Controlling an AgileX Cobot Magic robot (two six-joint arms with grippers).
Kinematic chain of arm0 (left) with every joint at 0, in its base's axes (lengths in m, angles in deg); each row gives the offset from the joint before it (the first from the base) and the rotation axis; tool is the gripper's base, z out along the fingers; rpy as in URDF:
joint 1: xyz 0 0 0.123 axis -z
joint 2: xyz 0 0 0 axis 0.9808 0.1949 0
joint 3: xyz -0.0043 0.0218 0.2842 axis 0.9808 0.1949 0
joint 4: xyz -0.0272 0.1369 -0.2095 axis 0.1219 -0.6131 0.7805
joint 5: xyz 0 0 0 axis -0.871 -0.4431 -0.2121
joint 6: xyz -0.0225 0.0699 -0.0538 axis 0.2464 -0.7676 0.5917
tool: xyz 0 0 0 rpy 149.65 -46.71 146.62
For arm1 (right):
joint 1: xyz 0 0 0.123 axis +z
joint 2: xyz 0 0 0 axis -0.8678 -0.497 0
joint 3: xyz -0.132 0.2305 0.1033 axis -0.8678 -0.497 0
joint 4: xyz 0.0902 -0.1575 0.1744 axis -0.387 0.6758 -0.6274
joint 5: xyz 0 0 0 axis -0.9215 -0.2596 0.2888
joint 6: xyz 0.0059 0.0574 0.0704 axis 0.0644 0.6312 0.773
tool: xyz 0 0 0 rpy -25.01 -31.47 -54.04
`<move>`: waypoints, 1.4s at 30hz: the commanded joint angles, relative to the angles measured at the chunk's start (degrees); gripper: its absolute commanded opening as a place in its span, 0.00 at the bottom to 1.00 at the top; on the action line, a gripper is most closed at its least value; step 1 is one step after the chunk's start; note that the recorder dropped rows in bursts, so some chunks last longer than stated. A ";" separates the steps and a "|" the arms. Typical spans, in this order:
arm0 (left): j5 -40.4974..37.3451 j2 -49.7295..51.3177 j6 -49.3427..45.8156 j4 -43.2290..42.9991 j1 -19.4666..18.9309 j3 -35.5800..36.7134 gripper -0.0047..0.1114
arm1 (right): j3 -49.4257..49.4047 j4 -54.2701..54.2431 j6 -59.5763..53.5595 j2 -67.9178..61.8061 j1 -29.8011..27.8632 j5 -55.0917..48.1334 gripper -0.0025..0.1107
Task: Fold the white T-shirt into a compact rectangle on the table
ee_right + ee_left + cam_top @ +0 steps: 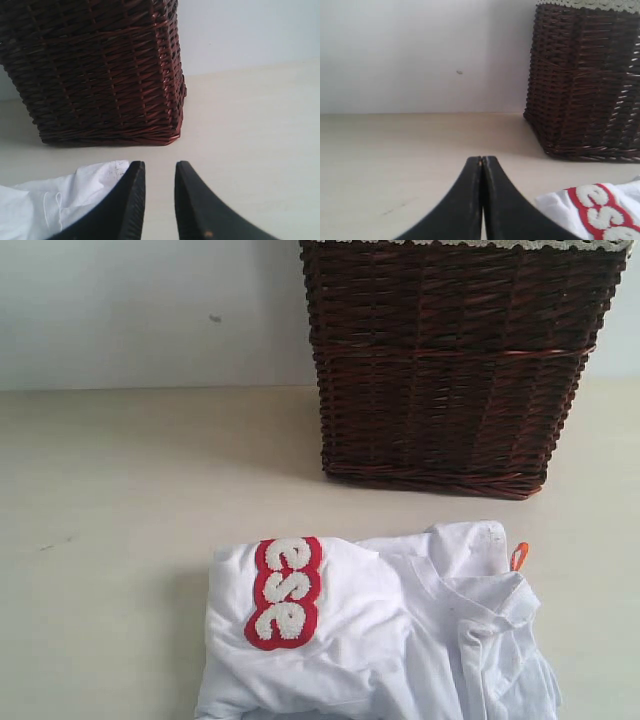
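The white T-shirt (400, 640) lies loosely folded at the near edge of the table (120, 500). Its red-outlined fuzzy letters (285, 592) face up on the left fold, and a small orange tag (518, 556) sticks out at the right. Neither gripper shows in the exterior view. In the left wrist view my left gripper (483, 160) is shut and empty above bare table, with the T-shirt (600, 212) off to one side. My right gripper (159, 165) stands open with nothing between its fingers, and the T-shirt (60, 200) lies beside one finger.
A tall dark brown wicker basket (450, 360) with a white lace rim stands at the back right of the table, just behind the shirt. It also shows as the basket (590, 80) and the basket (95, 70) in the wrist views. A pale wall closes the back.
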State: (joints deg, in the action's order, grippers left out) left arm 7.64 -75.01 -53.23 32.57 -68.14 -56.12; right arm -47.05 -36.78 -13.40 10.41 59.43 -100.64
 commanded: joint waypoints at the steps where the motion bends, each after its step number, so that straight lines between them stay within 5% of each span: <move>1: -0.94 -0.05 16.18 -12.96 -0.37 0.17 0.04 | -0.26 -0.03 0.01 0.31 0.11 0.30 0.21; 4: -1.71 -0.05 47.54 -43.57 -0.36 0.17 0.04 | -0.26 -0.03 0.01 0.31 0.11 0.30 0.21; 7: -3.71 -0.05 69.46 -59.53 -0.36 0.17 0.04 | -0.26 -0.03 0.01 0.31 0.11 0.30 0.21; 9: -6.30 -0.05 75.01 -66.42 -0.36 0.17 0.04 | -0.26 -0.03 0.01 0.31 0.11 0.30 0.21; 12: -12.57 -0.05 74.73 -67.50 -0.36 0.17 0.04 | -0.26 -0.03 0.01 0.31 0.11 0.30 0.21; 25: -12.35 -0.58 64.76 -60.29 -0.51 0.17 0.04 | -0.26 -0.03 0.01 0.31 0.11 0.30 0.21; 31: -12.72 -2.72 53.59 -53.99 -10.71 0.17 0.04 | -0.26 -0.03 0.01 0.31 0.11 0.30 0.21; 35: -14.10 -2.72 33.80 -35.99 -20.90 0.17 0.04 | -0.26 -0.03 0.01 0.31 0.11 0.30 0.21; 38: -15.35 -2.72 22.62 -26.75 -22.91 0.17 0.04 | -0.26 -0.03 0.01 0.31 0.11 0.30 0.21; 42: -15.23 -2.72 22.45 -26.29 -22.54 0.17 0.04 | -0.26 -0.03 0.01 0.31 0.11 0.30 0.21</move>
State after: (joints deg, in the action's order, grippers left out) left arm -7.88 -77.43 -28.84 4.14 -90.66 -55.95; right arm -47.05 -36.78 -13.40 10.41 59.43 -100.64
